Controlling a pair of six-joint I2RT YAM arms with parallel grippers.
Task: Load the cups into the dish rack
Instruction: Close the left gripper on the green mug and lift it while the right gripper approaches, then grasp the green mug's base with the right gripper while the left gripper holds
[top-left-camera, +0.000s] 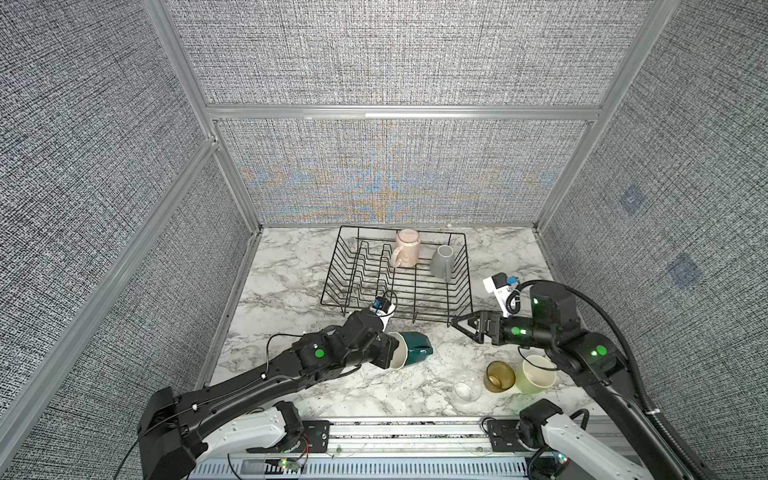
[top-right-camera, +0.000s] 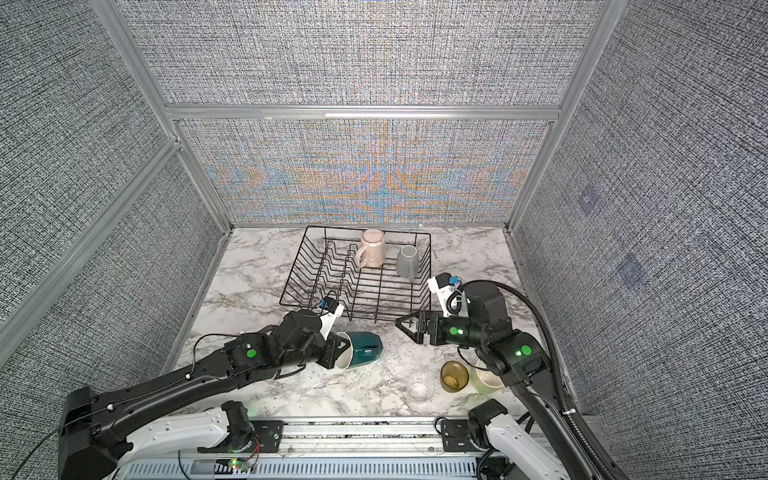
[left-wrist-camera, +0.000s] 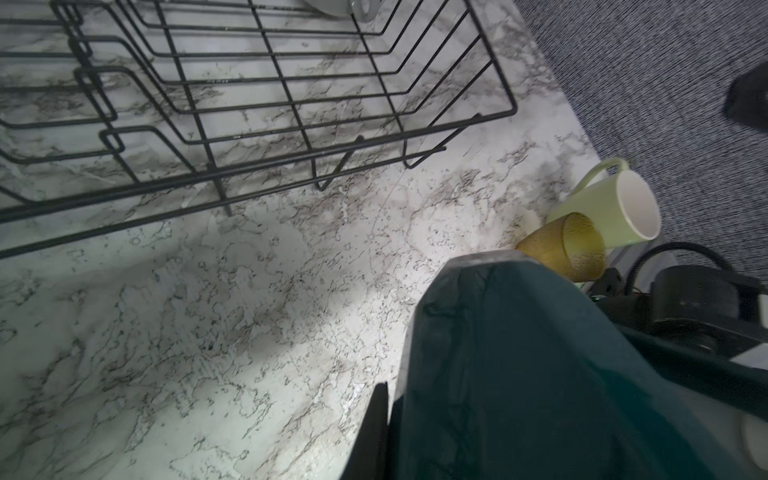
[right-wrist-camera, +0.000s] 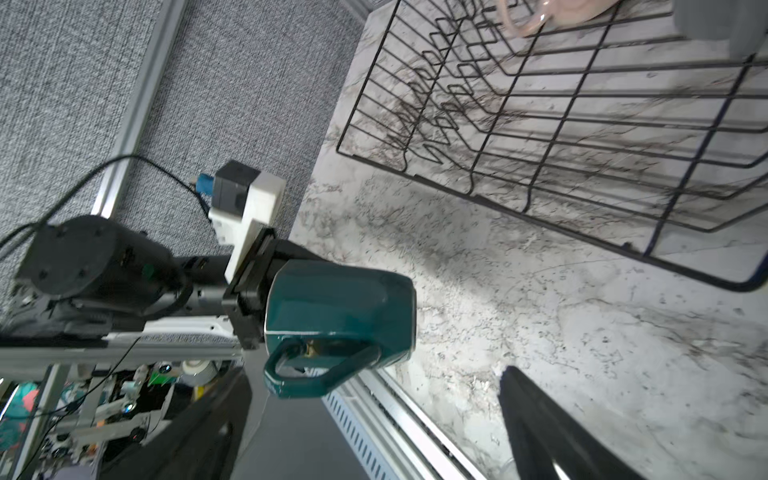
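Job now: pass the teal mug (top-left-camera: 415, 351) from the left gripper to the right one, so it can go in the dish rack (top-left-camera: 415, 291)
Left gripper (top-left-camera: 392, 353): pinches the rim of the teal mug, one finger inside the mouth and one outside; the mug lies sideways in its grip
Right gripper (top-left-camera: 467, 326): fingers spread wide and holding nothing; it sits just beside the front right corner of the rack, pointing at the mug
Where the mug is: over the table (top-left-camera: 291, 291), near the front of the rack but not in it; it looks lifted a little, though I cannot be sure
How to do it well: pinch hard until the right gripper has it, because the mug hangs by its rim alone and may tip; then lift it higher than the front wire; I think it should turn mouth down; set it on the bare wires in front of the pink mug (top-left-camera: 406, 249) and the grey mug (top-left-camera: 442, 262); stay off the dividers (top-left-camera: 370, 266)
Watch out: the right gripper is close to the way in, so it could bump the mug
How the mug looks: dark teal and shiny outside, pale inside; flat slanted sides, not round; a thick loop handle (right-wrist-camera: 311, 374) on one side; it looks heavy and slippery
Left to do: the amber glass (top-left-camera: 500, 376), clear glass (top-left-camera: 467, 388) and yellow-green cup (top-left-camera: 536, 374) stand close together on the table near the right arm
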